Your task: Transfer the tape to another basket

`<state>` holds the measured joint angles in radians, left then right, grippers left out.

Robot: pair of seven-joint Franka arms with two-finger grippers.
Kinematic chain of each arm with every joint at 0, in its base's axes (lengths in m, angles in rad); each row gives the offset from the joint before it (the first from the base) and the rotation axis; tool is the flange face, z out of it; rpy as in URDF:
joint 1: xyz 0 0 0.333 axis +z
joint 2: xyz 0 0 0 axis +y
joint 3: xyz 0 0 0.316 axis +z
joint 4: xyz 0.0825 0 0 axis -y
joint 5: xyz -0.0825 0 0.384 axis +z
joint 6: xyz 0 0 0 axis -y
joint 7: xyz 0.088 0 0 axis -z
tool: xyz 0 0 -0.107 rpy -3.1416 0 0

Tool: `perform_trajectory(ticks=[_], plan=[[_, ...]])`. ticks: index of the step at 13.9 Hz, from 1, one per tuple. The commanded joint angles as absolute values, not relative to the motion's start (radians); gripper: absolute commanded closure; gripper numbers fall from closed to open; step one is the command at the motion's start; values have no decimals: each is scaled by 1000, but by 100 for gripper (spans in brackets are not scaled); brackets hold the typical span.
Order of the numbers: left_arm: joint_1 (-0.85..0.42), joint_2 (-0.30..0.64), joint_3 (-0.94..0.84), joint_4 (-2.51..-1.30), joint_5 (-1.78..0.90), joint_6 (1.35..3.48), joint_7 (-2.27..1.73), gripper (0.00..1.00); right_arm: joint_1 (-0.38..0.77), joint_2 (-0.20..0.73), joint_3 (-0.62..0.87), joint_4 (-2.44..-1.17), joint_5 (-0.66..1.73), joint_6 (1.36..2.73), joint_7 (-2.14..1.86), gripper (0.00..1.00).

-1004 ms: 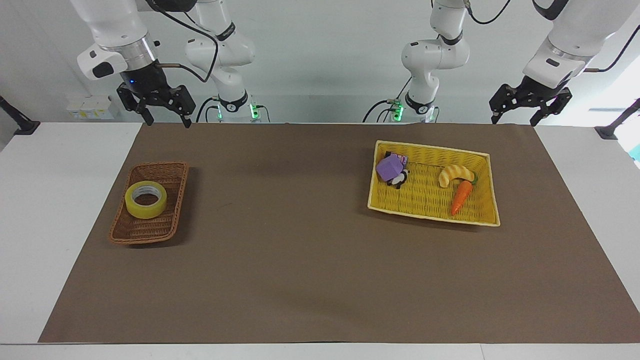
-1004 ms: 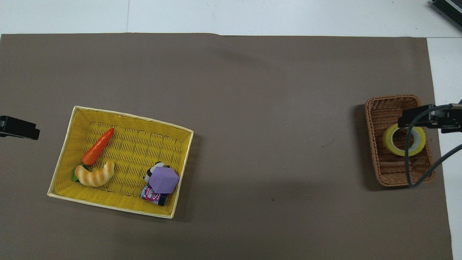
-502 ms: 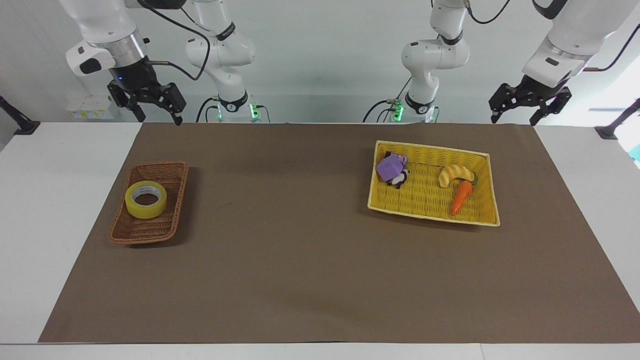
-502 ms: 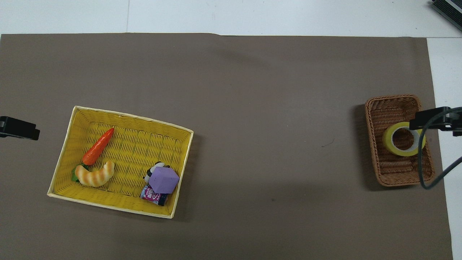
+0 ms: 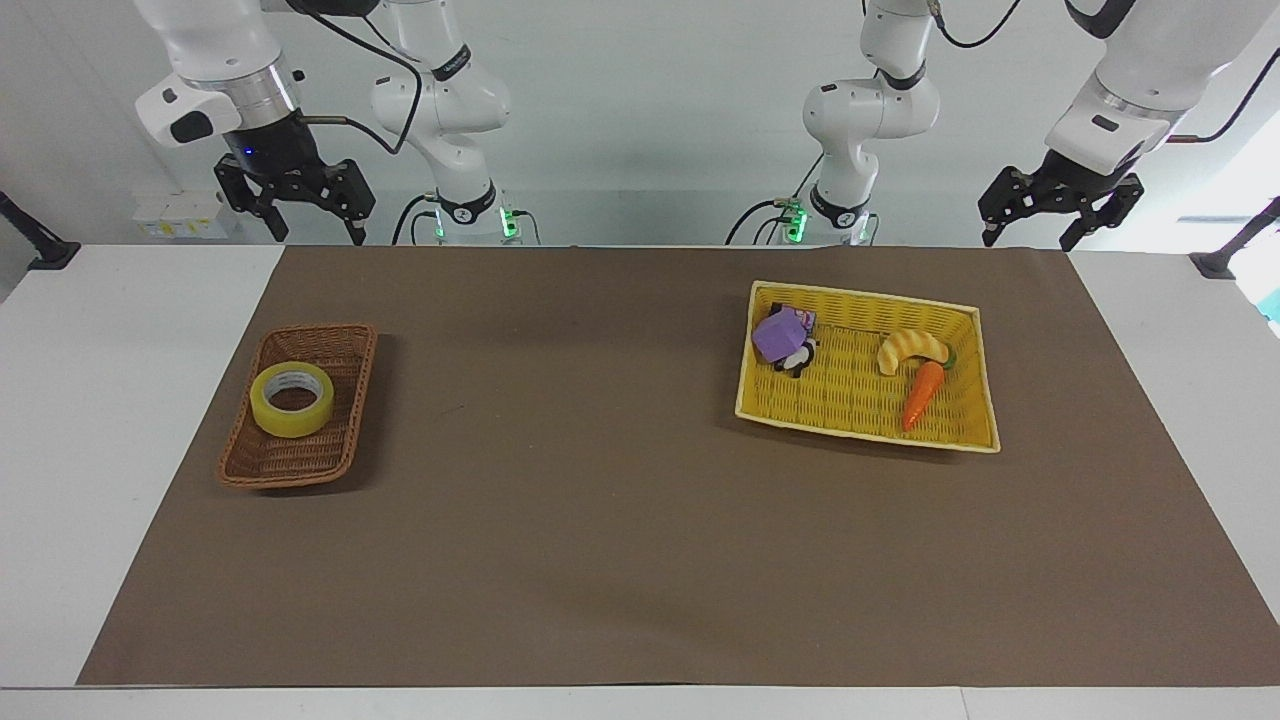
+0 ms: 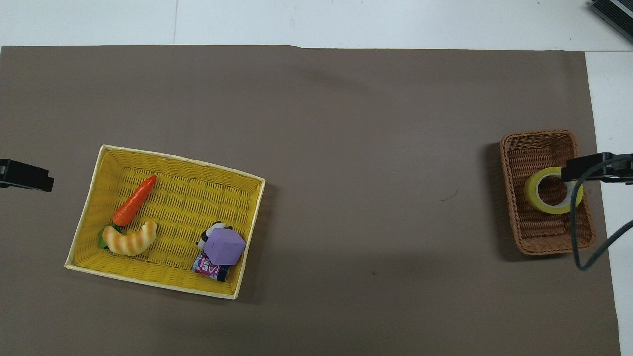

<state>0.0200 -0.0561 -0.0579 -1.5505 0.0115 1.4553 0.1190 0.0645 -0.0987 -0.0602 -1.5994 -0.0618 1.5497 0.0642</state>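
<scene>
Lying flat in the wicker basket [image 5: 300,462], the translucent yellow tape [image 5: 292,399]; both grippers' fingers apparently spread, empty.

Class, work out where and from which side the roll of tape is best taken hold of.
Likely from straight above, pinching one wall of the tape: it lies flat in the brown basket, hole up, so one finger fits inside the core, one outside.
</scene>
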Motion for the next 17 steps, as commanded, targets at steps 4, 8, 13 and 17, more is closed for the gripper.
perform_trajectory(ticks=[4,8,13,17], plan=[[26,-86,-58,-1582,2,1453,120,0,54,-118,-61,-1626,-55,1546,41,0],[26,-86,-58,-1582,2,1451,120,0,54,-121,-61,-1628,-35,1539,43,0],[26,-87,-58,-1583,2,1450,118,0,52,-123,-63,-1628,-32,1537,34,0],[28,-94,-58,-1592,2,1454,120,0,55,-124,-63,-1632,-18,1537,34,0]])
